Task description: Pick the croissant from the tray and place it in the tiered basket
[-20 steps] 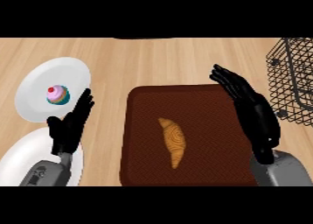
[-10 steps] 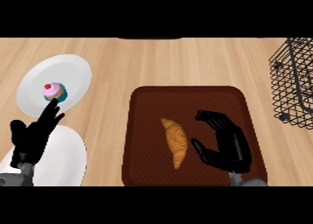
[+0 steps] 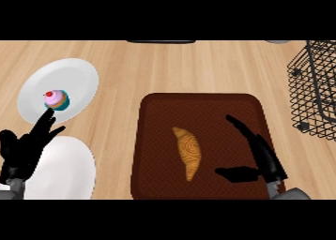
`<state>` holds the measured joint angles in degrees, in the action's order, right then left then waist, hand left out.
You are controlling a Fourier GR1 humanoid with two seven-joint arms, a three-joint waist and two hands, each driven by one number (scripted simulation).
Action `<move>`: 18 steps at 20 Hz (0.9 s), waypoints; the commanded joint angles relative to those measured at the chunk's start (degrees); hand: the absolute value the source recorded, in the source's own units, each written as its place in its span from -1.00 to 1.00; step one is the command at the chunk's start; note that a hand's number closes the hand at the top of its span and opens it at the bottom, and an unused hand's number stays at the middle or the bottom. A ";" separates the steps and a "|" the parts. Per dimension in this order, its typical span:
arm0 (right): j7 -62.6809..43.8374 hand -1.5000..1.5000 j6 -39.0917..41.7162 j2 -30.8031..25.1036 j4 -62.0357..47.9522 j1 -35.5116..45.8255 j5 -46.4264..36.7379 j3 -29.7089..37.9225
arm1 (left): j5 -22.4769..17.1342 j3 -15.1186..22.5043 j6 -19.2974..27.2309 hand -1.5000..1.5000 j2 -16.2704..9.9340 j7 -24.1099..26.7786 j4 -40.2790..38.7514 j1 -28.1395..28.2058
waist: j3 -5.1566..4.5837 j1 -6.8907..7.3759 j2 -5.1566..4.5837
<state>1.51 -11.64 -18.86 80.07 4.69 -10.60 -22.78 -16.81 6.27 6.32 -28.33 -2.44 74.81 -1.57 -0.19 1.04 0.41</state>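
Note:
A golden croissant lies lengthwise in the middle of the dark brown tray. My right hand hovers over the tray's right side, just right of the croissant and apart from it, open with straight fingers pointing away and the thumb reaching left. The black wire tiered basket stands at the right edge, partly cut off. My left hand rests open at the lower left, fingers up, holding nothing.
A white plate at the upper left carries a pink-frosted cupcake. A second white plate sits under my left hand at the lower left. Bare wooden counter lies between tray and basket.
My right hand has straightened its fingers and shifted right, away from the croissant. The left hand has moved left and slightly down, away from the cupcake plate.

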 commanded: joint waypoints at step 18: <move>-58.18 -1.00 28.63 9.34 7.95 26.56 3.52 -4.17 | 2.10 -2.77 -1.65 0.00 1.28 -1.98 0.44 3.11 | 0.17 -0.70 -0.42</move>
<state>-50.83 13.51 -11.86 90.43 27.51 -7.99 -28.32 -16.26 3.36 4.30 -28.50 -4.24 76.81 1.44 0.18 0.38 0.23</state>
